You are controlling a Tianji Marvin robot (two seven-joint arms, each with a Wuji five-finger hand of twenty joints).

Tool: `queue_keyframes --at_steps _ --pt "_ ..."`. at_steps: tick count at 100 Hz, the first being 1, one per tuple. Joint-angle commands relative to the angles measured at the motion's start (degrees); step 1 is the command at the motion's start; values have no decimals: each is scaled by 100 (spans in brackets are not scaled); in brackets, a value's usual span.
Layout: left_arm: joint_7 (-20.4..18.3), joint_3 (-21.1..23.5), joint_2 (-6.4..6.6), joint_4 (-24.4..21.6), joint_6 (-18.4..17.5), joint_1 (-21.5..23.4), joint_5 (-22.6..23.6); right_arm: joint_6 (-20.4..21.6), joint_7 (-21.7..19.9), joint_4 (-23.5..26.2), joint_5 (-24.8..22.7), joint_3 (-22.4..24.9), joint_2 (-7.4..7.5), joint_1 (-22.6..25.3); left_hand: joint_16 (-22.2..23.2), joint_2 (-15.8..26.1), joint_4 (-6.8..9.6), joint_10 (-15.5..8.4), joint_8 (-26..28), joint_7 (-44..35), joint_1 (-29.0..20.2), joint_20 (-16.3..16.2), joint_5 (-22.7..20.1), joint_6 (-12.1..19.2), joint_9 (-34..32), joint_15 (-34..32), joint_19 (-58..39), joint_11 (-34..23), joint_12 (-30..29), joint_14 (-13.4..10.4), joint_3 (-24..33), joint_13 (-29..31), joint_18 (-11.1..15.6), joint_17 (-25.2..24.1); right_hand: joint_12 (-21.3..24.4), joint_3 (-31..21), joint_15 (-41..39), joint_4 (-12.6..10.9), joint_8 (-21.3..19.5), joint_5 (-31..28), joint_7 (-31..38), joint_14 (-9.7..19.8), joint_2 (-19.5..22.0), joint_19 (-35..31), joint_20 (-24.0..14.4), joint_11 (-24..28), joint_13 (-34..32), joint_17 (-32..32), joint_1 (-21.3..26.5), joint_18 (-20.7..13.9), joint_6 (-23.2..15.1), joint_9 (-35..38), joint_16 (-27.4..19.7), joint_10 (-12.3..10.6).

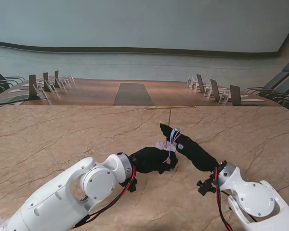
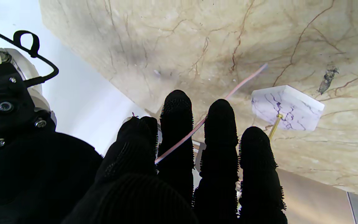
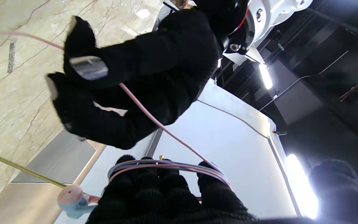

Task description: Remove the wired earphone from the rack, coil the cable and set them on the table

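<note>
Winding underway, I judge: thin pink earphone cable [image 3: 154,119] already looped around right hand [image 1: 179,139] fingers, its free run stretching toward 8 o'clock into the nearer left hand [image 1: 156,161], pinched on it above the marble tabletop [image 1: 53,139].

Rack [image 1: 169,115] on table [image 1: 48,139] ahead of my hands; left hand [image 1: 154,160] just left of right hand [image 1: 183,143], cable [image 1: 172,139] looped over right fingers [image 3: 154,183].
</note>
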State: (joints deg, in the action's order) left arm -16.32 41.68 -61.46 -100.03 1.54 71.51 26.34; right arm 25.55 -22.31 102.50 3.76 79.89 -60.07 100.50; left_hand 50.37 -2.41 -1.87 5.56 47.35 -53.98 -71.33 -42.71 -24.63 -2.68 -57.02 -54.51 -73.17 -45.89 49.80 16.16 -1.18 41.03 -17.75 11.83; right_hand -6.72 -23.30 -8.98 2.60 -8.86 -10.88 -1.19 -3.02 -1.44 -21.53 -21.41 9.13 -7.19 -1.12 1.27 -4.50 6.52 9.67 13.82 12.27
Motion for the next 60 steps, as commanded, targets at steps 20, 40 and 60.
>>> queue_keyframes --at_steps 20,40,60 --pt "-18 -287 -88 239 215 -157 -140 237 -61 183 59 1 32 -20 -173 111 -179 149 -88 73 -217 120 106 262 349 328 280 275 -199 -47 -70 -358 150 -296 -222 -39 -91 179 -1233 269 63 61 27 62 -132 416 -58 -142 -254 32 -1064 -9 39 -108" --pt "93 -415 -142 391 306 -263 -132 321 -157 282 147 27 61 19 -495 61 -158 179 -273 214 -79 259 79 368 1054 1065 820 848 -519 -261 -60 -1003 301 -708 -272 -42 -171 176 -1294 268 9 56 21 37 -110 526 -131 -230 -260 16 -924 9 53 -115" --pt "120 -521 -173 533 451 -375 -111 356 -297 383 245 2 98 56 -785 -37 -103 181 -673 426 216 300 144 332 1590 1636 1259 1266 -836 -405 -23 -1446 403 -964 -316 -48 -237 172 -1330 267 -3 -21 21 -7 -98 625 -160 -269 -268 74 -868 25 56 -58"
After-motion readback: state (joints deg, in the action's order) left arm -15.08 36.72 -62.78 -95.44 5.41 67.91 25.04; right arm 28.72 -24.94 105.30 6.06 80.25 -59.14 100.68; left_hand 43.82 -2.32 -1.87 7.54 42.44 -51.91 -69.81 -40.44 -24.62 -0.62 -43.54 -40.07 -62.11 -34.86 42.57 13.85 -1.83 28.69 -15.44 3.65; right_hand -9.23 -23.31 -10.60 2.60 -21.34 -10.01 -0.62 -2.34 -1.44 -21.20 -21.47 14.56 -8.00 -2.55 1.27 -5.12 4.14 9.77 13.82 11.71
